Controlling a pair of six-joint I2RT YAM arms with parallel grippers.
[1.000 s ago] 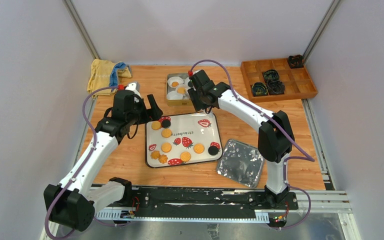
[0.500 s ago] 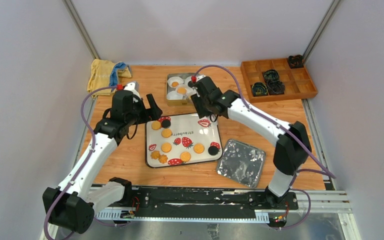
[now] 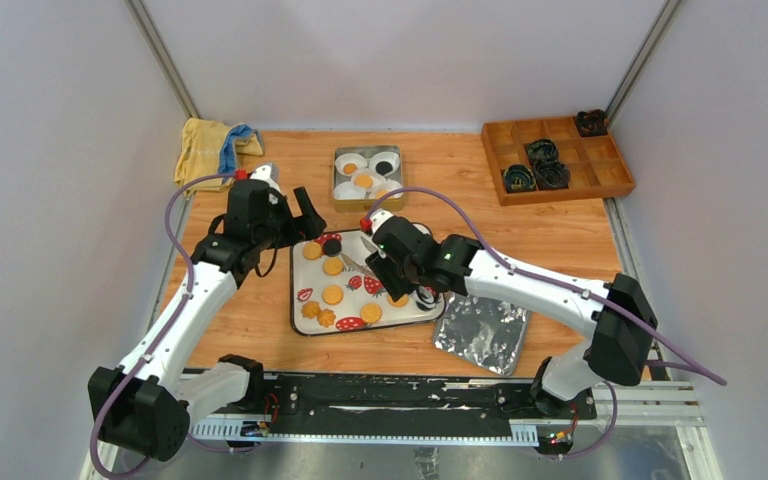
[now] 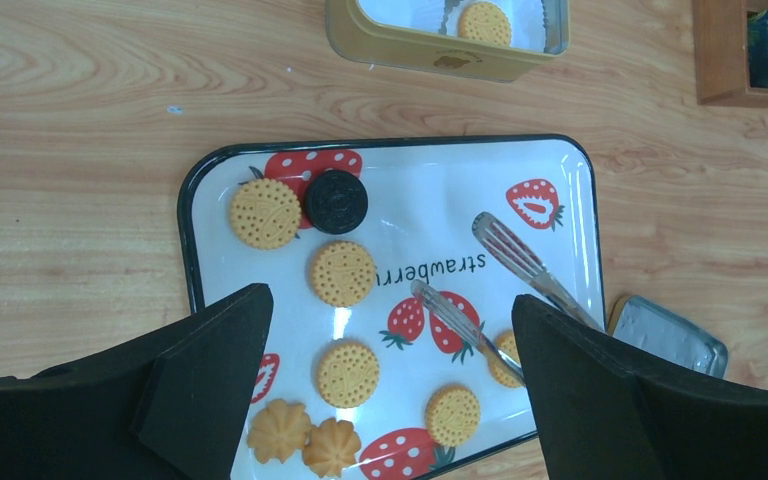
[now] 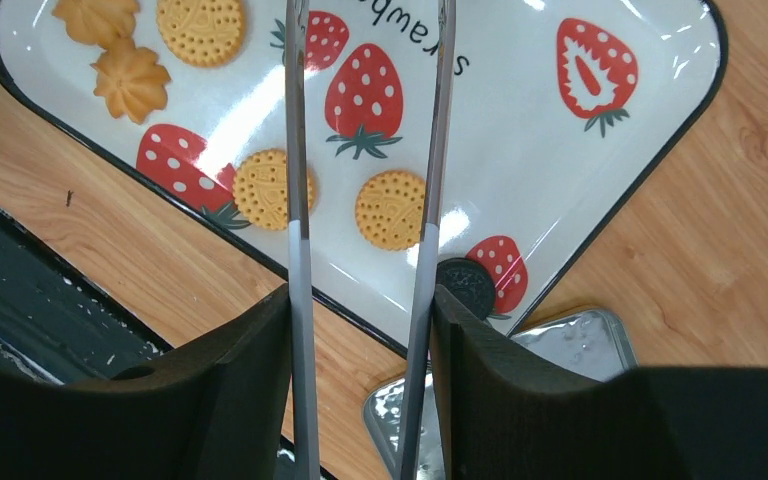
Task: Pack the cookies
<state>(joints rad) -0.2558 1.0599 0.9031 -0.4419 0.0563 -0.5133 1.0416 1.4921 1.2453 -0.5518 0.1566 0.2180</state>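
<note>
A white strawberry-print tray (image 3: 297, 300) holds several golden cookies (image 3: 332, 295) and two black ones (image 3: 332, 246); two golden ones are flower-shaped (image 4: 279, 431). My right gripper (image 3: 385, 262) is shut on metal tongs (image 5: 297, 200) and holds them low over the tray's middle. The tong arms (image 4: 520, 260) stand apart with nothing between them. A cookie (image 5: 390, 210) lies below the arms. My left gripper (image 4: 390, 300) is open and empty above the tray's left part (image 3: 295, 220). A tin (image 3: 340, 195) behind the tray holds white paper cups with cookies (image 3: 363, 181) in them, one of them black (image 3: 386, 166).
A silver lid (image 3: 480, 325) lies right of the tray's near corner. A wooden compartment box (image 3: 558, 160) with dark items stands at the back right. Yellow and blue cloths (image 3: 210, 145) lie at the back left.
My right arm has swung from over the tin back toward me, and its tongs now sit over the tray. The tin is uncovered. My left arm has not moved.
</note>
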